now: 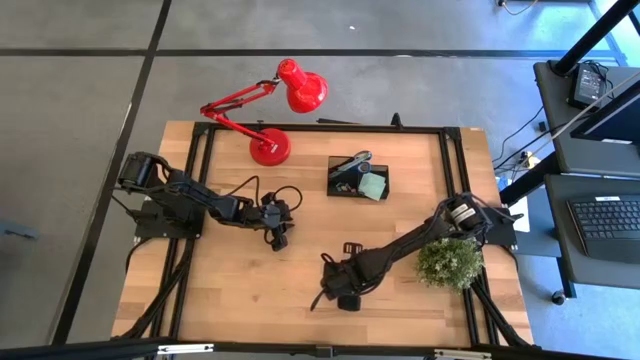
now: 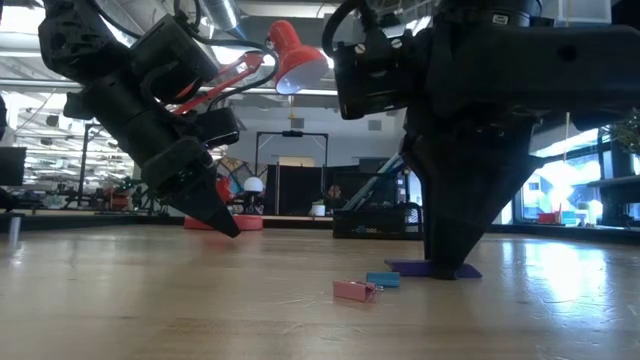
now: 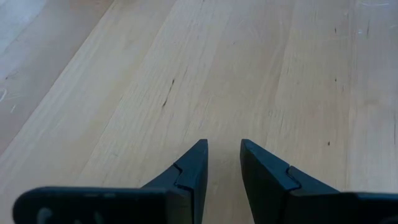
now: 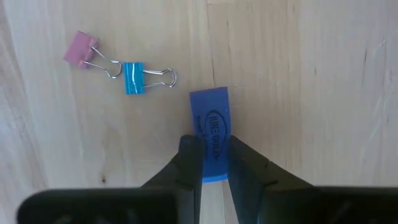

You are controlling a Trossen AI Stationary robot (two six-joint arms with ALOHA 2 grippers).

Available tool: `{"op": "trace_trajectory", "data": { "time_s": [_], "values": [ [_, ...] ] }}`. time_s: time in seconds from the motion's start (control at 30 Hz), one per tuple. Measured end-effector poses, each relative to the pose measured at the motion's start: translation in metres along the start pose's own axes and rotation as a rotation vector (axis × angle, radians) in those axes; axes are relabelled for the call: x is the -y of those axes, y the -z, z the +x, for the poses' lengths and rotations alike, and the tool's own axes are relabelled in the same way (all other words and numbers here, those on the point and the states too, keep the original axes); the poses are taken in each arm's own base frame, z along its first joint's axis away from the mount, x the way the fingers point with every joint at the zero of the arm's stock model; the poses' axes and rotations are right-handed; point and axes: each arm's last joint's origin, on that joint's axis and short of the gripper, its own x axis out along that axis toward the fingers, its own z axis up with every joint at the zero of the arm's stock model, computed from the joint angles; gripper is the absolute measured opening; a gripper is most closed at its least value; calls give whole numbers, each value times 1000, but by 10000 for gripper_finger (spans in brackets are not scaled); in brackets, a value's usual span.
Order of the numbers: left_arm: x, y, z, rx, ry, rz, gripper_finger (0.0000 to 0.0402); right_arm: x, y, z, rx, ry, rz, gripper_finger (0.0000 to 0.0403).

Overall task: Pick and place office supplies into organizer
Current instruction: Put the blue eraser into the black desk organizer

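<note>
My right gripper (image 4: pixel 212 163) points down at the table's near middle (image 1: pixel 346 298) and is shut on a small flat blue-purple eraser (image 4: pixel 210 118). A pink binder clip (image 4: pixel 81 48) and a blue binder clip (image 4: pixel 133 78) lie flat on the wood beside it, also seen in the low view as the pink clip (image 2: pixel 352 290) and the blue clip (image 2: pixel 383 279). The black organizer (image 1: pixel 358 177) stands farther back, holding scissors and a pale green pad. My left gripper (image 3: pixel 224 149) hovers just above bare wood left of centre (image 1: pixel 278 238), its fingers a narrow gap apart, touching nothing. My right gripper pinches the eraser by its two long sides, at the end nearest the wrist (image 4: pixel 212 168), between its two fingers (image 4: pixel 189 155). The fingers come from above, pointing down, and lie along the eraser. The eraser lies flat on the table (image 2: pixel 435 268).
A red desk lamp (image 1: pixel 270 148) stands at the far left of the table, and a small green plant (image 1: pixel 450 262) sits by the right arm. A black metal frame (image 1: pixel 445 135) borders the wooden top. Bare wood lies between the two grippers.
</note>
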Motion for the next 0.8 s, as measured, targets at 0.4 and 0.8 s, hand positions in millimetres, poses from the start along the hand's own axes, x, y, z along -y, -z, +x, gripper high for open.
{"op": "trace_trajectory", "data": {
  "time_s": [0.4, 0.8],
  "values": [
    [0, 0, 0, 1, 0, 0, 88, 4, -23, -59, -59, 114, -14, 55],
    [0, 0, 0, 0, 0, 0, 88, 63, -46, -107, -129, 392, -85, 55]
  ]
}}
